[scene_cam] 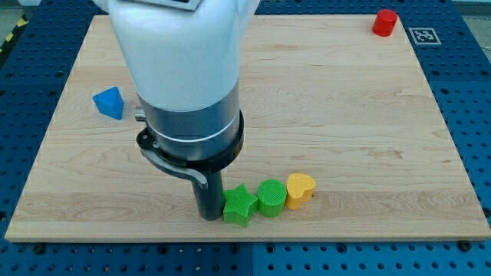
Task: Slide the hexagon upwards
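A pale wooden board (345, 115) lies on a blue pegboard surface (476, 92). A large white and grey robot arm (184, 69) fills the upper left of the view, its top cut off by the frame, and it hides part of the board behind it. It ends in a dark rod; my tip (209, 218) rests on the board near the bottom edge, touching or just beside the left side of a green star block (239, 205). There are no fingers to open or close, only the rod.

Right of the star, in a touching row, sit a green block (271, 197), round or perhaps six-sided, too small to tell, then a yellow heart block (300, 190).

A blue block (109, 102) of unclear shape sits far left. A red block (385, 22), possibly the hexagon, sits at the far right corner.
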### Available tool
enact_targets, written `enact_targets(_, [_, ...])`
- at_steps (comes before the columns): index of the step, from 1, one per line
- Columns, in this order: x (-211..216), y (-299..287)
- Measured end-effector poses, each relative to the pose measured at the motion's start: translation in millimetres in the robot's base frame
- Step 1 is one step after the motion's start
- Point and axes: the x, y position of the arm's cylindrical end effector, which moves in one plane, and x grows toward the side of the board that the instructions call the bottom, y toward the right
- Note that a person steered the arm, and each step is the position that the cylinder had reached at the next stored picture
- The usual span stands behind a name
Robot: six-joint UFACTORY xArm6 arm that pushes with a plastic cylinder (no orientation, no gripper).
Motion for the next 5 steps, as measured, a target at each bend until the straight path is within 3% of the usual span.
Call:
enact_targets(3, [-6.7, -14.0])
enact_targets(5, [-69.2, -41.7])
